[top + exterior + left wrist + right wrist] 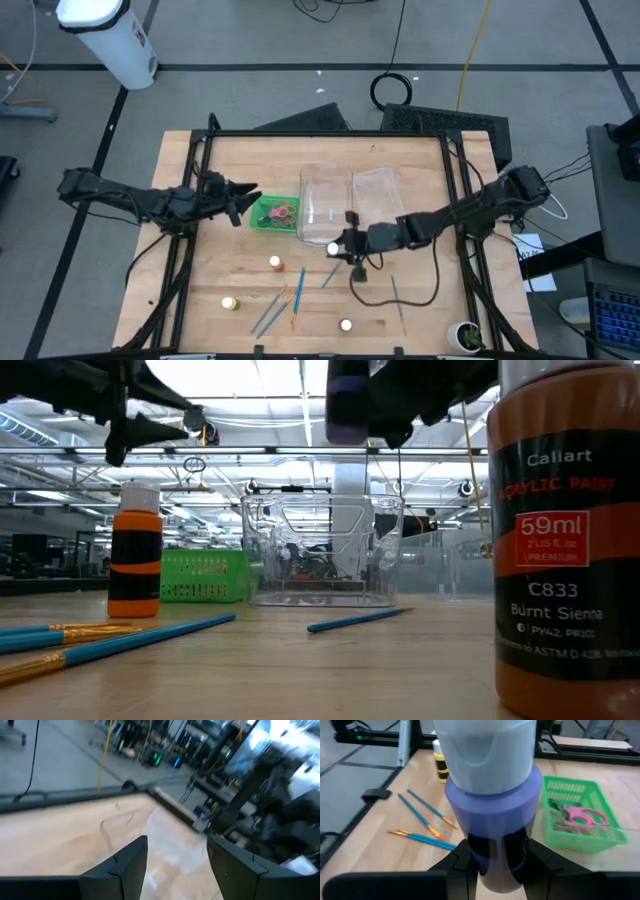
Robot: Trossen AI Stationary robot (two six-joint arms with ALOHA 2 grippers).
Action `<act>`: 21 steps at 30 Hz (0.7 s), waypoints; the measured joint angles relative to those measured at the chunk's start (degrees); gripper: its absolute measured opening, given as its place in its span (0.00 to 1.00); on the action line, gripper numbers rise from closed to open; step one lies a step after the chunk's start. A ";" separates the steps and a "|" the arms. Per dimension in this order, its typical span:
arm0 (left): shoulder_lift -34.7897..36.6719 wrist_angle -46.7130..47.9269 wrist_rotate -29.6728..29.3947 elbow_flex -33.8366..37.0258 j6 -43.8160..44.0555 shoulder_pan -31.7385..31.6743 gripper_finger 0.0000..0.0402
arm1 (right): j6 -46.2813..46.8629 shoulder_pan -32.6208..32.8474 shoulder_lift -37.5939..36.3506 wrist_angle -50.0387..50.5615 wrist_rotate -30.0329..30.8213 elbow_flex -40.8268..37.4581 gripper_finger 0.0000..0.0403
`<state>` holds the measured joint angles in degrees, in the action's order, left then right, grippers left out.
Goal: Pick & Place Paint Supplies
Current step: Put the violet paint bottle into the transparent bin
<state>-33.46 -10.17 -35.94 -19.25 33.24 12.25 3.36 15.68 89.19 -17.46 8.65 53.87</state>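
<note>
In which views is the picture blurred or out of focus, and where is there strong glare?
Left wrist view: all of it is smeared, the clear container only a pale shape. Right wrist view: the purple paint bottle, held in the right pincer, is soft and very near; the green basket is sharper. Low view: the brown bottle looms large at the edge; ceiling lights glare. High view: evenly lit.

The basket (274, 215) sits left of two clear bins (325, 200), with brushes (285, 305) nearer the table's (200, 290) front edge.
</note>
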 joint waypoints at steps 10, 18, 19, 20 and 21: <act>-15.63 -22.71 19.84 -3.78 -9.83 -2.58 0.53 | -1.64 -5.75 0.00 0.16 -2.88 0.00 0.27; -29.57 -3.79 23.45 -22.38 -13.59 -1.13 0.67 | -1.04 -6.00 0.00 -0.04 -2.89 0.00 0.25; -31.40 -2.69 23.49 -23.99 -14.28 -0.91 0.68 | -1.16 -6.00 0.00 -0.28 -2.87 0.00 0.25; -33.26 -1.80 23.67 -25.36 -15.04 -0.64 0.70 | -1.23 -6.00 0.00 -0.36 -2.85 0.00 0.25; -34.90 -1.47 23.95 -26.66 -15.91 -0.37 0.71 | -1.25 -6.07 0.00 -0.34 -2.79 0.00 0.25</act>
<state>-68.36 -11.65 -11.99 -45.90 17.33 11.88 2.12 9.61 89.19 -17.80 5.85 53.87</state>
